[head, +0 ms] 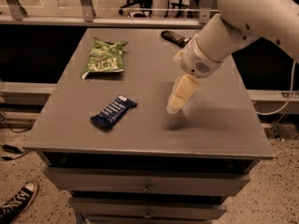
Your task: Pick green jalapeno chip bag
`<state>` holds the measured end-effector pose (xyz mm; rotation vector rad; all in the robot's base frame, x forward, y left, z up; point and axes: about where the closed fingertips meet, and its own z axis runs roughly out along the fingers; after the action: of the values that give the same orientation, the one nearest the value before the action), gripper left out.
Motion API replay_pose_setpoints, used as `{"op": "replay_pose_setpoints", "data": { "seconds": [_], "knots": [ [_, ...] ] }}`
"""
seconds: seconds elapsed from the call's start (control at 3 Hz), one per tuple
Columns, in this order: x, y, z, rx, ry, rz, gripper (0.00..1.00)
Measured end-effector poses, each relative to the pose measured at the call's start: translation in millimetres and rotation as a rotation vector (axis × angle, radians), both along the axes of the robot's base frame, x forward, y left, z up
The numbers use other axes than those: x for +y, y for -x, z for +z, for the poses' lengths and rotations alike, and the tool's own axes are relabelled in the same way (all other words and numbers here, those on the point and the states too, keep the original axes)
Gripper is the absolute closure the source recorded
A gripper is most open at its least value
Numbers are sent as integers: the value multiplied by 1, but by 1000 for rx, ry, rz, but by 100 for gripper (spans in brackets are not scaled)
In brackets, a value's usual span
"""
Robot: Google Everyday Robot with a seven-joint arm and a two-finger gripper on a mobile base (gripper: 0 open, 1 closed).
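Green jalapeno chip bag (103, 59) lies flat and crinkled on the far left of the grey desk (224, 125), with nothing touching it. Your pincer (174, 107) hangs over the desk's middle, pointing down and left, well apart from the bag. You cannot tell whether it is spread or pressed together. A dark blue bar wrapper (113, 112) lies nearer the front edge. A small black packet (174, 38) sits at the far edge, beside the arm.

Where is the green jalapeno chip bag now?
In the camera view, the green jalapeno chip bag lies far left on the table, behind the dark blue bar wrapper; the gripper hovers mid-table, to its right.
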<state>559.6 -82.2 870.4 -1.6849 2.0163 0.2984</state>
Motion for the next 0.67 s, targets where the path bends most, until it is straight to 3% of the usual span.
{"op": "replay_pose_setpoints", "data": {
  "seconds": [0.33,0.67],
  "knots": [
    [0,0,0,0,0,0,0],
    [8,-15,-5,-23,-46,-16,0]
  ]
}}
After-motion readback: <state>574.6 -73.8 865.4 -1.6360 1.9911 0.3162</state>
